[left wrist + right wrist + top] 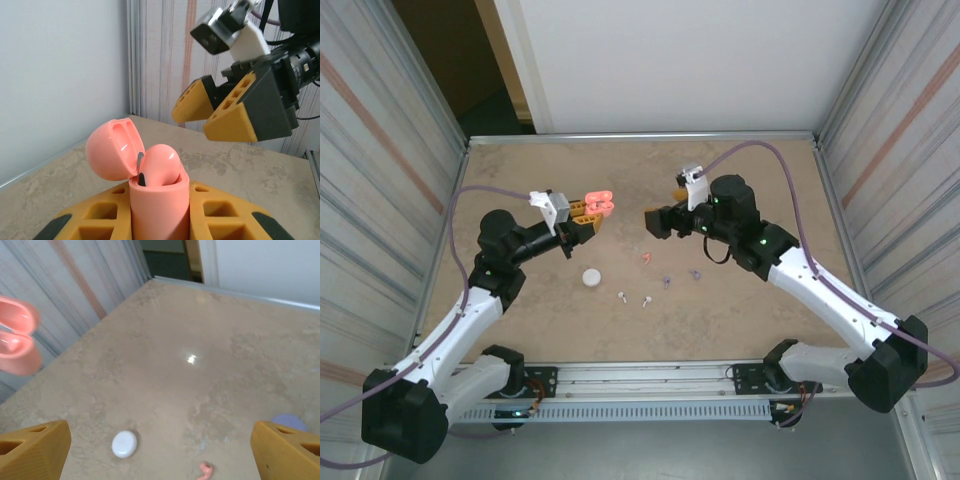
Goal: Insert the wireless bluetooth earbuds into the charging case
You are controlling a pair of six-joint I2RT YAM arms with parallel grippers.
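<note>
Coral-red earbud (647, 258): lies loose on the counter (760, 190), just below and nearest the right pincer (653, 222), spread wide, empty. Stem direction too small to tell. Left pincer (586, 214): grips the open coral case (599, 203) aloft, well apart from that earbud.

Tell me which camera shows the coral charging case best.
Left wrist: the coral charging case fills the foreground, lid open, clamped upright in the left gripper. Top external shows it small at that gripper's tip; right wrist catches it blurred at the left edge.
</note>
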